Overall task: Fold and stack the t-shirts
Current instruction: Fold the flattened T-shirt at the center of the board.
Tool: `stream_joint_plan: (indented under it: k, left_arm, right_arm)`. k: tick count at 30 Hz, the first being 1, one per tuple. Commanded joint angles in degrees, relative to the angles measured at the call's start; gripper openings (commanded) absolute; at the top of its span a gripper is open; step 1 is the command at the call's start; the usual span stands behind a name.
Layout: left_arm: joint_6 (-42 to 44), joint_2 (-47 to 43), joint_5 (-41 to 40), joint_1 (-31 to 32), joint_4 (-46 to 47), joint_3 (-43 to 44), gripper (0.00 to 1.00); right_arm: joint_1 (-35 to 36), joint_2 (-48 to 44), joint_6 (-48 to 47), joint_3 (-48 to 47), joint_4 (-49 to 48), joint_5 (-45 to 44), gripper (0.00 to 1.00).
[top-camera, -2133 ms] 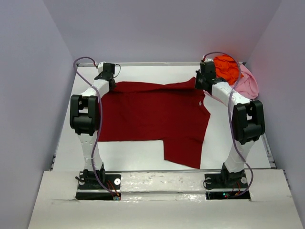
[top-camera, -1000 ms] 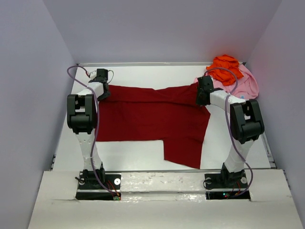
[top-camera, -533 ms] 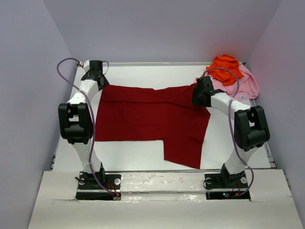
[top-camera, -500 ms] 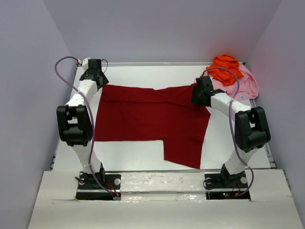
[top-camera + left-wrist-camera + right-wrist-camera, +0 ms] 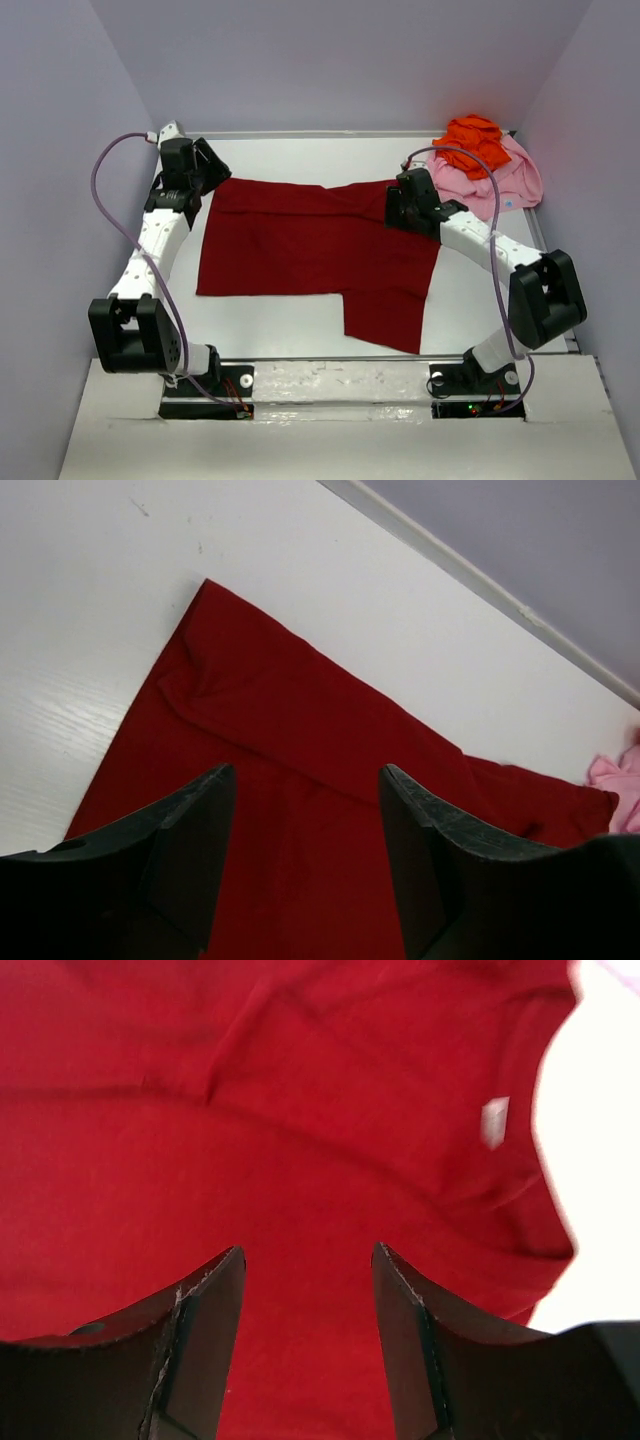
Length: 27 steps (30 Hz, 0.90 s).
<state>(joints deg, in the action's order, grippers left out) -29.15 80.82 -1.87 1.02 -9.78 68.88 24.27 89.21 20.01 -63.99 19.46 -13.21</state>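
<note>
The red shirt (image 5: 310, 250) lies flat mid-frame, long axis running left to right, its upper-left corner at the left gripper (image 5: 305, 772) and its upper-right edge under the right gripper (image 5: 308, 1250), both wide open, empty.

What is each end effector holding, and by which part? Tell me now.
Nothing is held. The left end effector and the right end effector are both open above the red shirt, gripping no part of it.
</note>
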Motion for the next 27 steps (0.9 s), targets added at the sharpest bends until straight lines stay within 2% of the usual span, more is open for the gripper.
stream_joint_plan:
  k: [1, 6, 9, 15, 27]
  left_arm:
    - [-0.56, -4.79, 4.33, 0.74, 6.35, -2.61, 0.68]
    - [-0.65, -4.44, 7.75, 2.24, 7.76, -4.2, 0.69]
    - [-0.3, -5.4, 7.58, 2.41, 7.58, -4.11, 0.69]
    - [0.41, -8.48, 6.09, 2.67, 7.67, -4.54, 0.7]
    - [1.2, -10.24, 4.95, 2.59, 7.32, -4.11, 0.7]
  right_arm:
    - [0.86, 0.52, 1.96, 2.9, -3.29, -1.36, 0.59]
    - [0.86, 8.77, 2.75, -0.51, -3.12, -3.05, 0.58]
    - [0.86, 13.79, 3.54, -3.94, -2.33, -1.21, 0.57]
    - [0.86, 22.04, 3.19, -9.92, 1.97, -4.54, 0.57]
    - [-2.21, 33.3, 1.26, -23.62, 7.08, -7.0, 0.57]
